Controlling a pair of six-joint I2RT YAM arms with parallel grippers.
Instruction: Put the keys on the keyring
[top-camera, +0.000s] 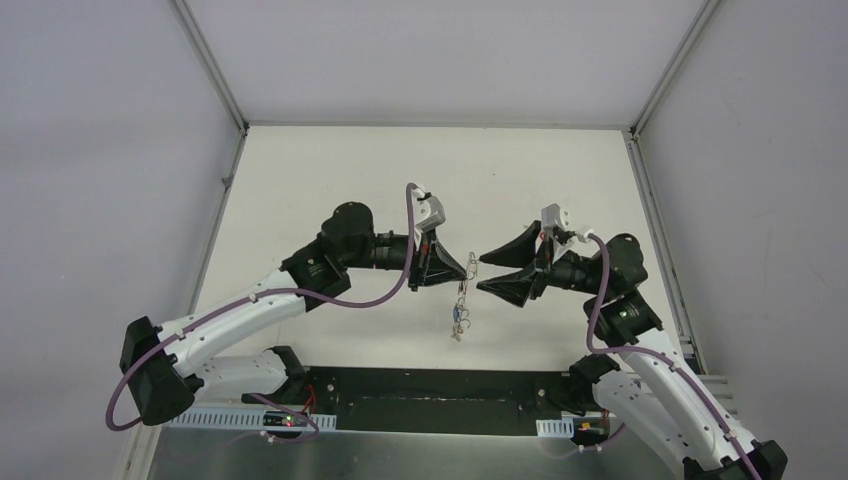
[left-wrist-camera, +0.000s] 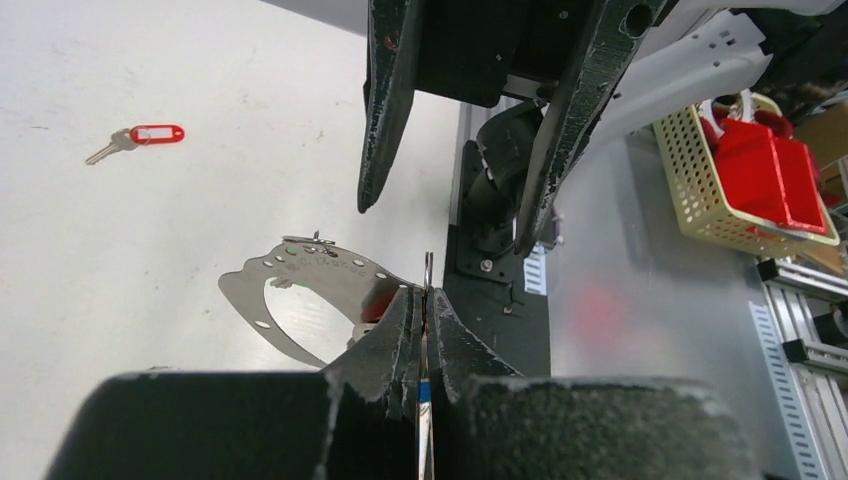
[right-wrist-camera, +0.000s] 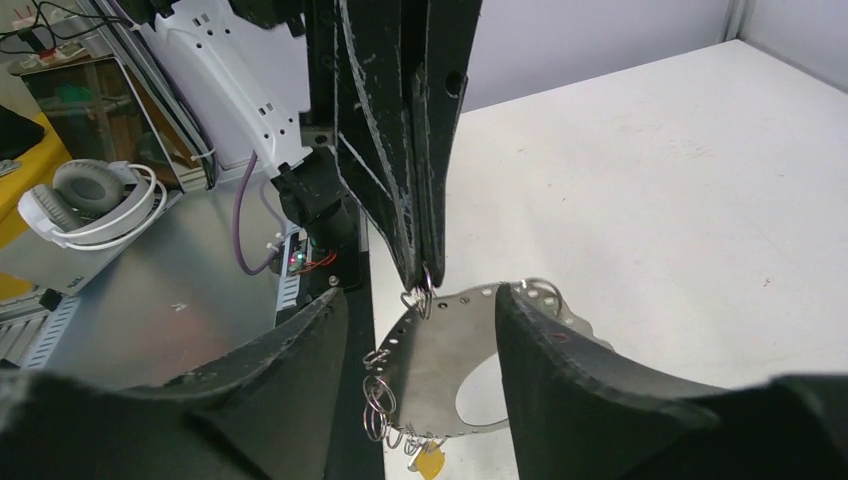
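Off aside, red-tagged key (left-wrist-camera: 140, 136) on table (left-wrist-camera: 90, 290), well apart from perforated plate (left-wrist-camera: 322, 270).

This is a robotics lab test cell. A white table (top-camera: 330, 170) is boxed in by plain pale panel walls (top-camera: 100, 150) on aluminium framing (top-camera: 210, 60), and two robot arms (top-camera: 240, 310) trail purple cables (top-camera: 355, 303). At the near edge are a slotted cable duct (top-camera: 225, 417) and a lit circuit board (right-wrist-camera: 305, 262). Off to the sides lie headphones (right-wrist-camera: 95, 200) and a yellow perforated basket (left-wrist-camera: 700, 190) beside aluminium rails (left-wrist-camera: 800, 310).
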